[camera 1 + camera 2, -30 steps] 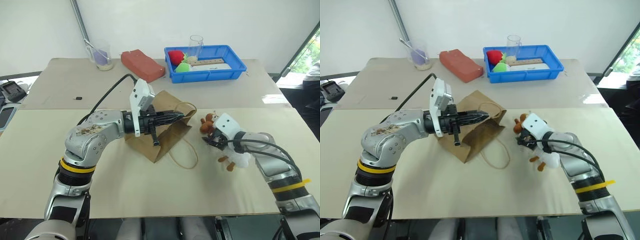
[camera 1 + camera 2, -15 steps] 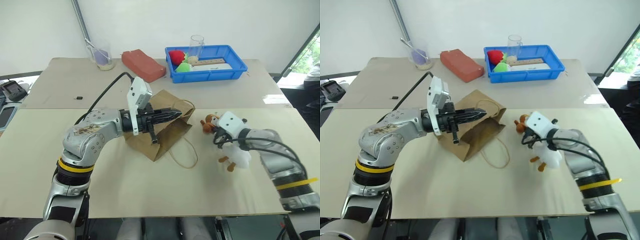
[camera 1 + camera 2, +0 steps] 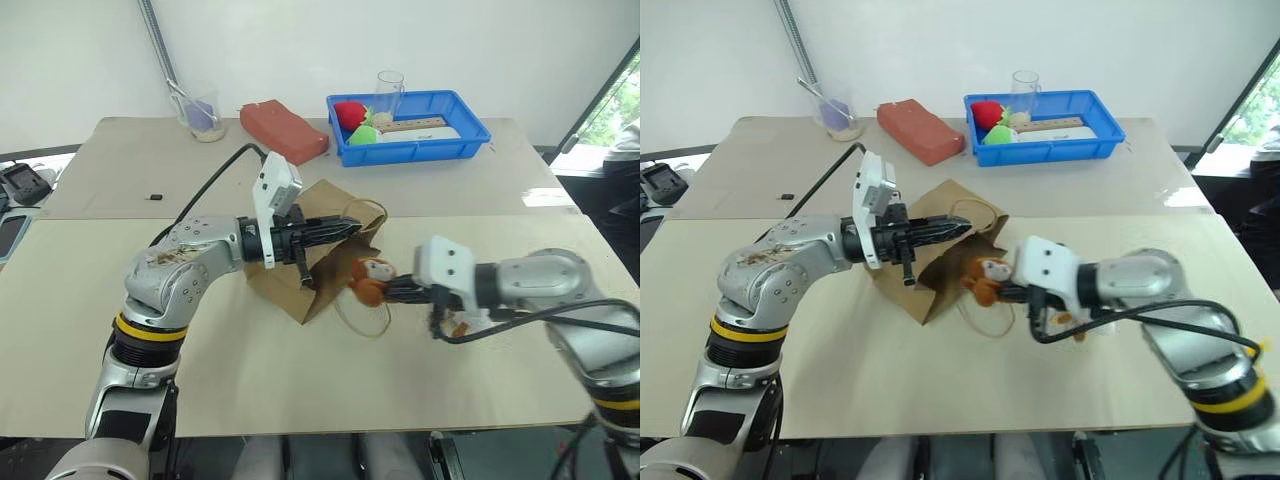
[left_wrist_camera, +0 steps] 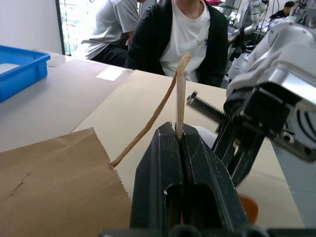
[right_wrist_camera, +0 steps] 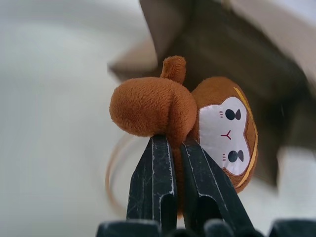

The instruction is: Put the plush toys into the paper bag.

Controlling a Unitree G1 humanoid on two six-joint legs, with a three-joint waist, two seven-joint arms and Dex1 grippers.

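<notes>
The brown paper bag (image 3: 318, 262) lies on its side mid-table, mouth toward my right arm. My left gripper (image 3: 351, 227) is shut on one twisted loop handle (image 4: 178, 89) and holds it up level. The brown monkey plush (image 3: 367, 279), with its pale face, hangs at the bag's mouth, just above the table. My right gripper (image 5: 177, 141) is shut on the monkey's body. Of the white plush, only a bit with orange feet (image 3: 459, 326) peeks out on the table below my right wrist.
A red-brown block (image 3: 284, 130) lies at the back centre. A blue tray (image 3: 470, 135) at the back right holds red and green round items and a glass (image 3: 390, 90). A clear cup (image 3: 203, 112) stands back left. People (image 4: 187, 34) sit beyond the table's right side.
My right gripper shut on the monkey, lifted it off the table and carried it left to the bag's mouth. The white plush stayed behind. My left arm held still.
</notes>
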